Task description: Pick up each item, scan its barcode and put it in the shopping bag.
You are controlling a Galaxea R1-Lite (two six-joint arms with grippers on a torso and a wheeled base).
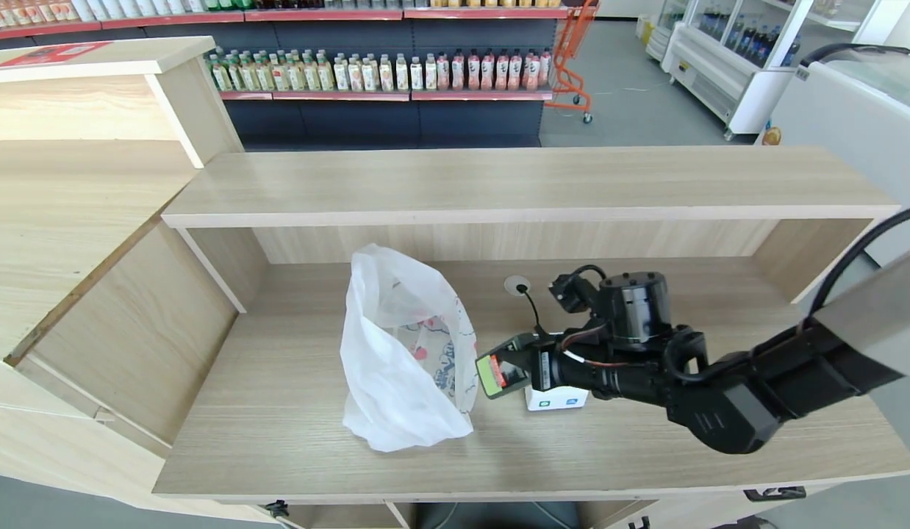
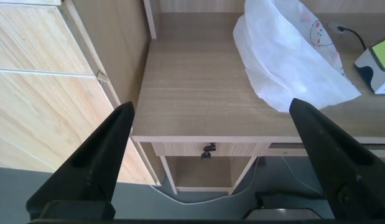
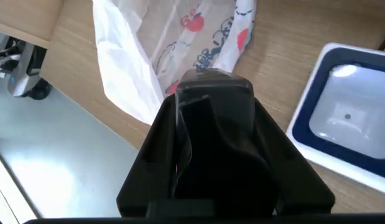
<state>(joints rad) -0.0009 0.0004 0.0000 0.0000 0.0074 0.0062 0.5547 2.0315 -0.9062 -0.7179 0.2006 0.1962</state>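
The left gripper (image 2: pixel 211 104) hangs off the near edge of the wooden counter (image 1: pixel 278 411), its two dark fingers (image 2: pixel 86 177) spread wide apart with nothing between them. In the left wrist view, a small key (image 2: pixel 209 150) sits in a drawer front below the counter's lip.

On the counter, left of centre, the white plastic shopping bag (image 1: pixel 396 367) stands slumped with its mouth open. Red and blue cartoon print shows on its inner wall.

At the bag's 3 o'clock, just beside its rim, the right gripper (image 1: pixel 508 367) is clamped on a small green and red pack (image 1: pixel 490 375). The pack is held off the counter with its green face turned toward the bag. It is outside the bag, and whether it touches the plastic cannot be told.

At the pack's 4 o'clock, under the gripper, a white scanner (image 1: pixel 556 398) sits on the counter. The right wrist view shows its blue-rimmed top.

At the scanner's 12 o'clock, a black cable (image 1: pixel 532 305) runs from a round hole (image 1: pixel 515 283) in the counter.

The right arm (image 1: pixel 719 397) comes in from 3 o'clock.
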